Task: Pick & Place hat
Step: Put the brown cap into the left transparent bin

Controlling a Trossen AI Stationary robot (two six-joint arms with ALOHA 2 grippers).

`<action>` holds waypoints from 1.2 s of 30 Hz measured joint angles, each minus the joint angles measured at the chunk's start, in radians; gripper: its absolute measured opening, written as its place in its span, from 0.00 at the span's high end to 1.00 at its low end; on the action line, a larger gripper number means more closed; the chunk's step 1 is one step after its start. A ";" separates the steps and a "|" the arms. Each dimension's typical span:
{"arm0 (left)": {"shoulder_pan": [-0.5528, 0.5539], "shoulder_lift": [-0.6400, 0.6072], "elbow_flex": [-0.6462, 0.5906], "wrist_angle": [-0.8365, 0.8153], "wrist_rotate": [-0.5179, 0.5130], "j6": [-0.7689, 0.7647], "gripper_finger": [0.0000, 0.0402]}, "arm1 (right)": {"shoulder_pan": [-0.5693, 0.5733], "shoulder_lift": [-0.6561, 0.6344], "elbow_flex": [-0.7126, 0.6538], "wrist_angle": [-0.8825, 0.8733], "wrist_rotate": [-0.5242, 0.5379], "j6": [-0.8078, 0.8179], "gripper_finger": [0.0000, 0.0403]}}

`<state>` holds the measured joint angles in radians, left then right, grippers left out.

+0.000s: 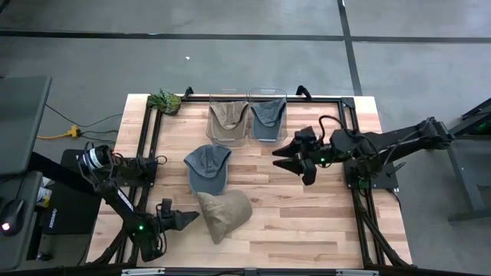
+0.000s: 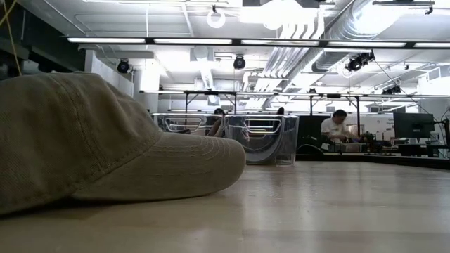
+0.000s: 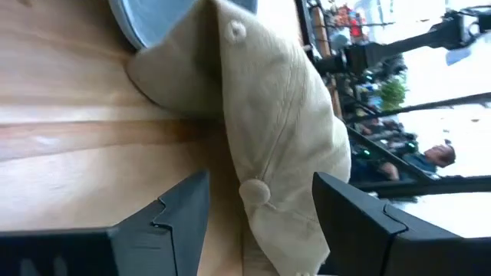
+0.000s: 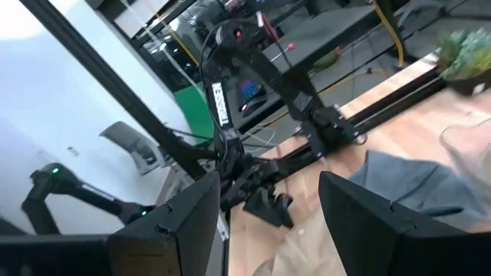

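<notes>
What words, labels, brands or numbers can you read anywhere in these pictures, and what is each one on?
One can be read.
White vertical lettering on the left arm, seen from the right wrist view: "Trossen".
Tan hat, blue-grey hat: no visible print.
Left gripper and right gripper: no legible markings.

Tan hat (image 2: 105, 147) fills left foreground on table (image 2: 316, 211); clear bins (image 2: 261, 138) behind.
</notes>
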<state>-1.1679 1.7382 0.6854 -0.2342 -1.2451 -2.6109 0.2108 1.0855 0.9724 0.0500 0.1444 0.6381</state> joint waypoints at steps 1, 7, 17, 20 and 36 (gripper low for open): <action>0.000 0.000 -0.016 0.054 -0.011 0.038 0.47 | 0.000 0.000 0.019 -0.016 0.009 -0.010 0.46; 0.001 -0.001 -0.054 0.173 -0.048 0.157 0.47 | 0.000 0.000 0.101 -0.076 0.042 -0.044 0.46; 0.016 0.070 -0.040 0.179 -0.058 0.121 0.47 | 0.037 0.006 0.122 -0.077 0.100 -0.067 0.46; 0.035 0.076 -0.028 0.171 -0.048 0.118 0.47 | 0.049 0.015 0.122 -0.080 0.114 -0.067 0.46; 0.164 0.083 0.131 0.049 0.360 0.179 0.47 | 0.054 0.023 0.121 -0.083 0.131 -0.062 0.46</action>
<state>-1.0043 1.8217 0.8164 -0.1851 -0.8849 -2.4320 0.2646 1.1088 1.0931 -0.0329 0.2752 0.5758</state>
